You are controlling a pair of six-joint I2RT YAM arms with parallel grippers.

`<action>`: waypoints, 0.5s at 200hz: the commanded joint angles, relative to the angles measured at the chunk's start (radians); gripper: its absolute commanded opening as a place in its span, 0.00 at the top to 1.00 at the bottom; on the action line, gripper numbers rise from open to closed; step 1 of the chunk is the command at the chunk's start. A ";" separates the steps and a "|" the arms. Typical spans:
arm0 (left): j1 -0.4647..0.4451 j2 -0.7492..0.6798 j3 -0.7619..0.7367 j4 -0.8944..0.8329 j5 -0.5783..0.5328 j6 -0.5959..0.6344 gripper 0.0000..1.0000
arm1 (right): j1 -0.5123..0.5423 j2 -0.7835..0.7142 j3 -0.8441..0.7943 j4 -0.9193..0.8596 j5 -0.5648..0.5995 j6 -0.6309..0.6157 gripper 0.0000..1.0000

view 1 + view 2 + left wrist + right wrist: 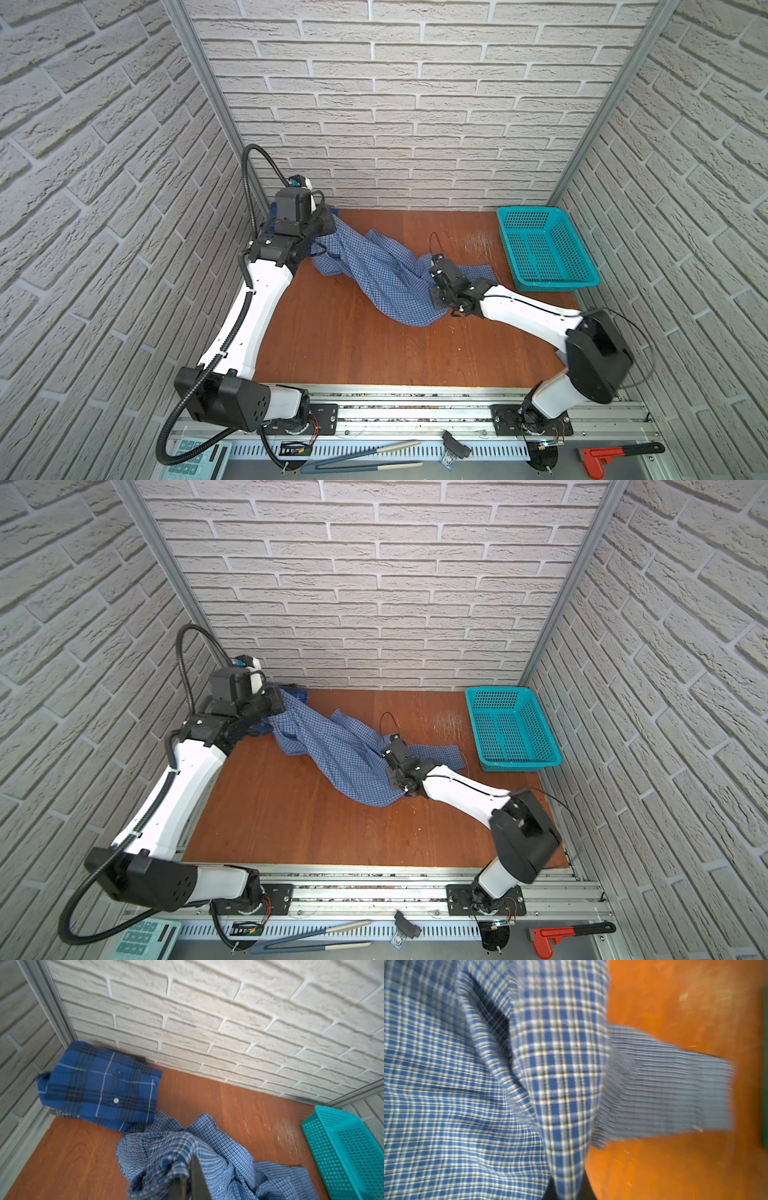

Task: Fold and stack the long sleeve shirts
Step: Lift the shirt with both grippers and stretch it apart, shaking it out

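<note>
- Checked shirt stretches between both arms, likely for flattening.
- Left gripper pinches one end, right gripper the other.
- Folded plaid shirt marks the stack corner.

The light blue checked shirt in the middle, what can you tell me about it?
The light blue checked shirt is thin woven cloth in fine blue-and-white checks, unfolded and crumpled. It stretches diagonally across the wooden table, one end held up by the shut left gripper, another part pinched by the shut right gripper. A sleeve lies flat toward the teal basket, not touching it.
</note>
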 commanded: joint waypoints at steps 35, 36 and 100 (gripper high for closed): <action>-0.064 -0.008 0.320 -0.090 -0.039 0.065 1.00 | -0.013 -0.527 0.305 -0.169 0.196 -0.028 0.94; -0.064 -0.006 0.327 -0.089 -0.037 0.066 1.00 | -0.013 -0.526 0.316 -0.176 0.203 -0.031 0.94; -0.058 0.422 0.869 -0.057 0.039 0.091 1.00 | -0.097 -0.202 0.853 -0.151 0.392 -0.273 0.94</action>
